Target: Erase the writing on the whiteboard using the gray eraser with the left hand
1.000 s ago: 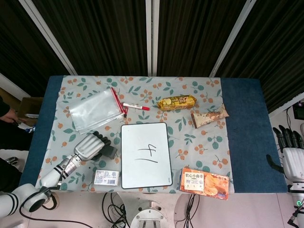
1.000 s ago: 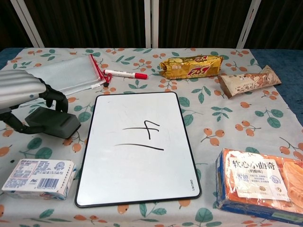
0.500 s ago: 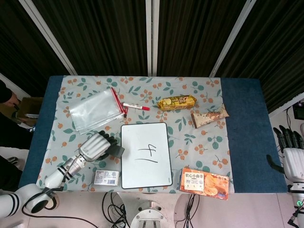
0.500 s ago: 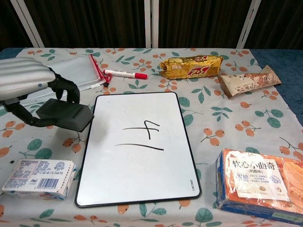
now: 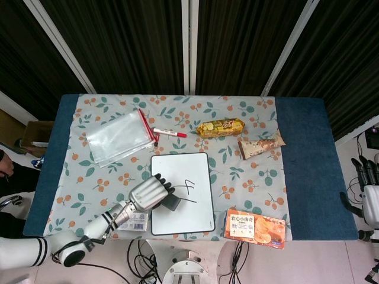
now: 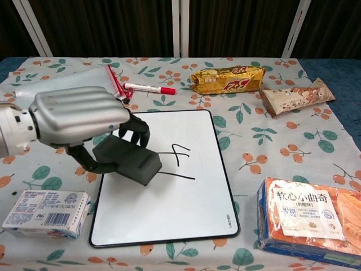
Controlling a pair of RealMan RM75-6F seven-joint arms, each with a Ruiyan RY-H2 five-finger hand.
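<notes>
Since a second ago, your left hand (image 6: 76, 121) has carried the eraser (image 6: 127, 161), fingers clamped on it, from the cloth onto the whiteboard (image 6: 186, 214). Wiping is starting; next, sweep right across the writing (image 6: 179, 153). Your right hand (image 5: 370, 192) idles off-table, fingers seemingly apart.

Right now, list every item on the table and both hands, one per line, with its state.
left hand: grips the gray eraser
gray eraser: held over the whiteboard's left part
whiteboard: flat, black strokes on it
red marker: capped, lying flat
zip pouch: flat, closed
yellow snack pack: sealed
brown snack pack: sealed
orange biscuit pack: sealed
small white box: closed
right hand: off the table, holding nothing
</notes>
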